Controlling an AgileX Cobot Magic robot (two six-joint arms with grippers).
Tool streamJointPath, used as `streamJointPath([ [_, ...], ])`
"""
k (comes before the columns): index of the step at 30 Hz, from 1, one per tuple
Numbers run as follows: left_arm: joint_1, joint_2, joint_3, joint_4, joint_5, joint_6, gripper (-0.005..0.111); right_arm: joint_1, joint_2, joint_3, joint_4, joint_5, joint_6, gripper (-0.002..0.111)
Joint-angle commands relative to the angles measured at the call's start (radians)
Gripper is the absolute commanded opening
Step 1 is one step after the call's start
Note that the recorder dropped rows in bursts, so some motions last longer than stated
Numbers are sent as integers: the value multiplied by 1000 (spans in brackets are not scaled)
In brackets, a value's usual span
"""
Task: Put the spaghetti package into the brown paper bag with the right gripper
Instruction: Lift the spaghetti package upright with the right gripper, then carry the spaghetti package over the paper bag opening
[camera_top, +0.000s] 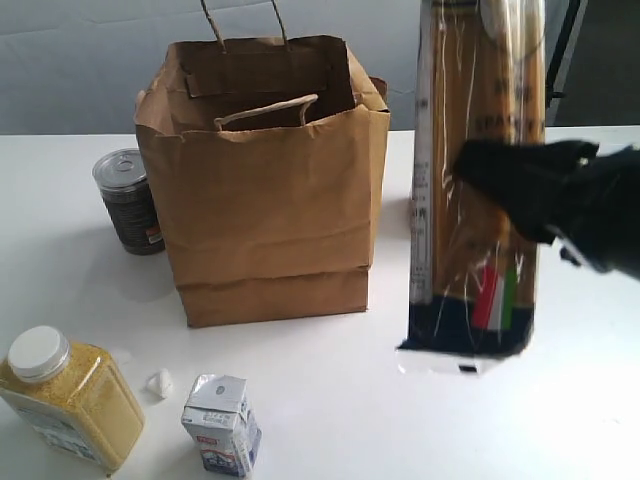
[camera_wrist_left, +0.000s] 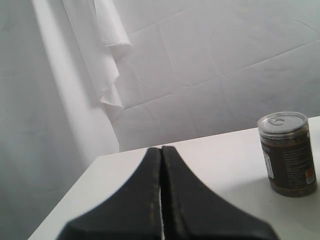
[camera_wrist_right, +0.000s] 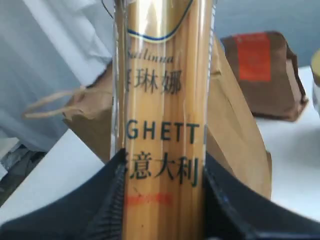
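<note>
The right gripper (camera_top: 515, 185), fingers (camera_wrist_right: 95, 210) pinching the spaghetti (camera_top: 478, 90), holds it upright beside the bag (camera_top: 265, 210); the left gripper (camera_wrist_left: 161, 185) has its fingers pressed together.

On the spaghetti package (camera_wrist_right: 162, 130), the letters "GHETT" are printed in dark capitals, with the Chinese characters "琳娜" above and "意大利" below. A cursive line higher up is too blurred to be read. Print on the can (camera_wrist_left: 288, 155) and the small carton (camera_top: 222, 425) cannot be made out.
</note>
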Motion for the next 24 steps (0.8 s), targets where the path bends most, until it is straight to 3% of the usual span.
streamJointPath([
  [1,2,-2,5,-4,-7,-4,0,-3,-4,-192,-11,-97,-98,0],
  [7,2,-2,5,-4,-7,-4,0,-3,224,-514,-172,-91,-103,0],
  [11,2,-2,5,-4,-7,-4,0,-3,506,-752,-358,-109,-103,0],
  [15,2,-2,5,-4,-7,-4,0,-3,704,-921,-421,-119,-103,0],
  [24,2,-2,5,-4,-7,-4,0,-3,903,-1052,-454,-120,-103,0],
])
